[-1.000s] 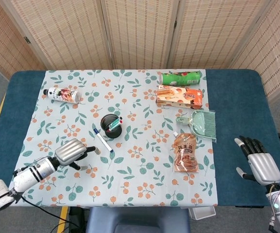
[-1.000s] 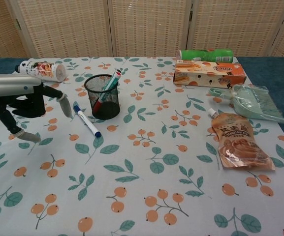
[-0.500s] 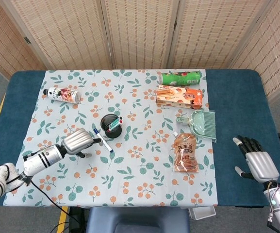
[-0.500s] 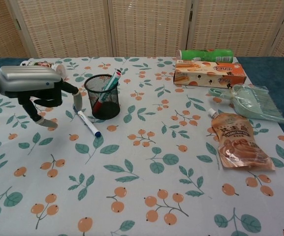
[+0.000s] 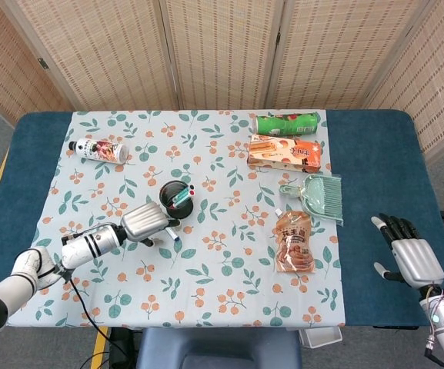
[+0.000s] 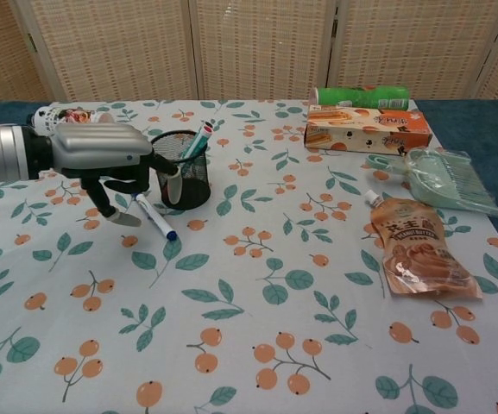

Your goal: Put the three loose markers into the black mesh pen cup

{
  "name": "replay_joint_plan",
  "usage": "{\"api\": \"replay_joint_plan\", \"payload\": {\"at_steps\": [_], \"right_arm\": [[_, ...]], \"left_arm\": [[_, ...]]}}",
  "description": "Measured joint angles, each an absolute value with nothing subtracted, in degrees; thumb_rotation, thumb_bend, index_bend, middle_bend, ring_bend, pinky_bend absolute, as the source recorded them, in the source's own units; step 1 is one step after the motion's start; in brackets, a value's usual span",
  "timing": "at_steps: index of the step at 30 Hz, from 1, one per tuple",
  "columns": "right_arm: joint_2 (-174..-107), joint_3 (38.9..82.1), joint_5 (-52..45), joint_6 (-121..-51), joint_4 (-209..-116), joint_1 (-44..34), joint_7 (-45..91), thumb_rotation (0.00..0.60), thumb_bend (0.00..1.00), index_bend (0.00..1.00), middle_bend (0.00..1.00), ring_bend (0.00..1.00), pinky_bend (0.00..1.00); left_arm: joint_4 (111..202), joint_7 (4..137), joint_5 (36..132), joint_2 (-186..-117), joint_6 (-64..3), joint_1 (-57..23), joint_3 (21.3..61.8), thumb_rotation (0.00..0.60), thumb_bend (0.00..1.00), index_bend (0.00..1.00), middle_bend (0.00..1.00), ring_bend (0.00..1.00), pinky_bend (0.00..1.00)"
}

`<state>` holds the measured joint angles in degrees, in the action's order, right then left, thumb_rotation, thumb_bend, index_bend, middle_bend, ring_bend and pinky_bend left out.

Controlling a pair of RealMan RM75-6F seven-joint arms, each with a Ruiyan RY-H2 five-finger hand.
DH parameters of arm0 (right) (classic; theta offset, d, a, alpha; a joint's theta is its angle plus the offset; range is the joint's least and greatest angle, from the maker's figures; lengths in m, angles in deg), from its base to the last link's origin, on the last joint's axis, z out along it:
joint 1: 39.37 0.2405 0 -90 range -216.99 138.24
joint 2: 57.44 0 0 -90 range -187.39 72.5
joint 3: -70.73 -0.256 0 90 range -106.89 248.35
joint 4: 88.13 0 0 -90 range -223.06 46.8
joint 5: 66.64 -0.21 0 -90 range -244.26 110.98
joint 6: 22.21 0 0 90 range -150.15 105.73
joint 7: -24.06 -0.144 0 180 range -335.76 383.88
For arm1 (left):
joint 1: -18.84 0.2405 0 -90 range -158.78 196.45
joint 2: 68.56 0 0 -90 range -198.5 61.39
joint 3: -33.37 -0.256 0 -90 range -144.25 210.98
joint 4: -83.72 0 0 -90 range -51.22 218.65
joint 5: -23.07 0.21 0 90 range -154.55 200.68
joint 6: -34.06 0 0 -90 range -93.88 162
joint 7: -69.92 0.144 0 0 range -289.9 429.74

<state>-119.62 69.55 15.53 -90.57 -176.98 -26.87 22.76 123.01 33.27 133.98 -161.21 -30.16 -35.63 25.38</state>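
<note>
Two markers (image 6: 198, 141) stand already in the black mesh pen cup (image 6: 182, 171), their caps leaning out over its rim. The last loose marker (image 6: 154, 216), white with a blue cap, lies flat on the table (image 6: 318, 328) just in front of the cup and a little to its left, with the blue end pointing away from the cup.

The left hand (image 6: 102, 153) hovers directly over the upper part of this marker, very near the left side of the cup. Its fingers (image 6: 117, 214) are apart and point down to the cloth, and it holds nothing; in the chest view I cannot tell whether a fingertip touches the marker already.

To do this step well, I think the hand must come down with the thumb on one side of the marker and the fingers on the other, so that the marker does not roll away on the cloth. It is better to pinch near the middle of the barrel, because then the marker tilts less when it is lifted. The hand should also keep off the cup wall, since the light cup can slide or tip easily.

The right hand (image 5: 408, 254) rests open, well apart from the cup, at the far right edge of the table.
</note>
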Motion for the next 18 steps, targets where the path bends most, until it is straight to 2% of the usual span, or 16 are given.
{"api": "replay_joint_plan", "payload": {"at_steps": [18], "right_arm": [[-119.48,68.94,13.53,-89.79,-176.28,-26.73,22.14,0.6,0.28,0.05,0.0,0.0,0.0]], "left_arm": [[105.78,22.47,133.03,-170.06,-28.91,-37.93,20.88,0.6,0.3,0.43,0.96,0.97,0.97]]}}
